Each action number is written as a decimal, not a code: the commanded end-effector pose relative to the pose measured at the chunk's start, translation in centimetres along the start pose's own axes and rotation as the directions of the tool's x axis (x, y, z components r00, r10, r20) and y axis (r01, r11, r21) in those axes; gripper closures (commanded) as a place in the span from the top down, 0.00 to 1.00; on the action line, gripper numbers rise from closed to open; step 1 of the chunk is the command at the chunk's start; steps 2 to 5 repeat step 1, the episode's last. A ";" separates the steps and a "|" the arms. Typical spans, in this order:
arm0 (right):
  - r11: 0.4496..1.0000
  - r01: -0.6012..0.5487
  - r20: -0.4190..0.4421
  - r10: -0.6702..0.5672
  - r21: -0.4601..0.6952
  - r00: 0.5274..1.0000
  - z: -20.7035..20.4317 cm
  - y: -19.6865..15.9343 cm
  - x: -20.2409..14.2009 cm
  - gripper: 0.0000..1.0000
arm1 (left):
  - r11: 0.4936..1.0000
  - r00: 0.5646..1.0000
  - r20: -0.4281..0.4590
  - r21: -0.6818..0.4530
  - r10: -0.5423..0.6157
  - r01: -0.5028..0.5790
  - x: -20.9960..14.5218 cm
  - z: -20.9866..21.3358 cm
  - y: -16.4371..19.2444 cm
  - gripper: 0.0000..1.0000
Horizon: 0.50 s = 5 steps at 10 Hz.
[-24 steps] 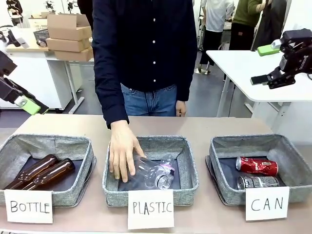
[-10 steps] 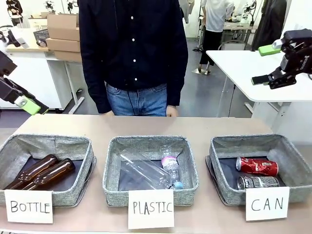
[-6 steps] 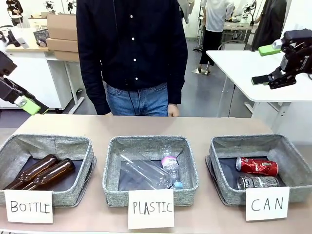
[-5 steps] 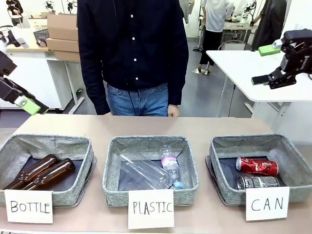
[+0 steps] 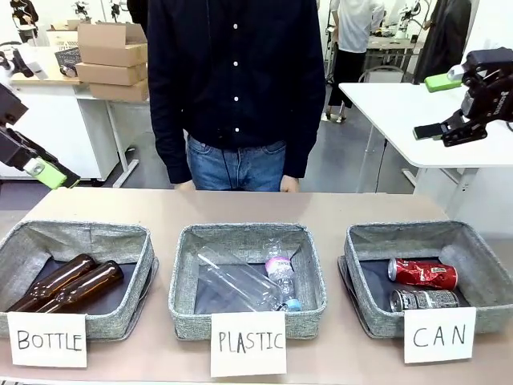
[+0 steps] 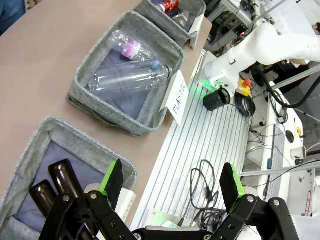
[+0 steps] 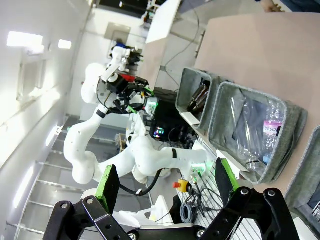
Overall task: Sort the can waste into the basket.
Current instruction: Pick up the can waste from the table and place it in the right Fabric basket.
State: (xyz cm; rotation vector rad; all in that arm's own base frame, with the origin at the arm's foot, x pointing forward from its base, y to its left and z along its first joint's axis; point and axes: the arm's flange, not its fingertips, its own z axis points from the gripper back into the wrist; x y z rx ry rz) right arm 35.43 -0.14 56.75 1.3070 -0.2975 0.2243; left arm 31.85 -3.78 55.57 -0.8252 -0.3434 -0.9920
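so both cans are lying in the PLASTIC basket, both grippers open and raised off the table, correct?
Not quite. The front view shows the red can and the black-and-silver can lying in the basket carded CAN, not the PLASTIC one. The rest holds: the left gripper and right gripper are both open and raised off the table.

The tan table (image 5: 321,204) carries three grey baskets; the CAN basket (image 5: 481,265) sits below the raised right gripper (image 5: 446,106); the PLASTIC basket (image 5: 309,265) and BOTTLE basket (image 5: 80,234) lie toward the left gripper (image 5: 32,164).
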 end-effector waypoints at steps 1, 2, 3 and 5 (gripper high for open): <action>1.000 -0.022 -0.010 0.022 -0.004 1.000 0.1 0.0 0.0 1.00 | 1.000 1.000 0.026 -0.002 0.001 -0.001 0.0 -0.2 -0.2 1.00; 1.000 -0.022 -0.010 0.022 -0.004 1.000 0.1 0.0 0.0 1.00 | 1.000 1.000 0.026 -0.002 0.001 -0.001 0.0 -0.2 -0.2 1.00; 1.000 -0.022 -0.010 0.022 -0.004 1.000 0.1 0.0 0.0 1.00 | 1.000 1.000 0.026 -0.002 0.001 -0.001 0.0 -0.2 -0.2 1.00; 1.000 -0.022 -0.010 0.022 -0.004 1.000 0.1 0.0 0.0 1.00 | 1.000 1.000 0.026 -0.002 0.001 -0.001 0.0 -0.2 -0.2 1.00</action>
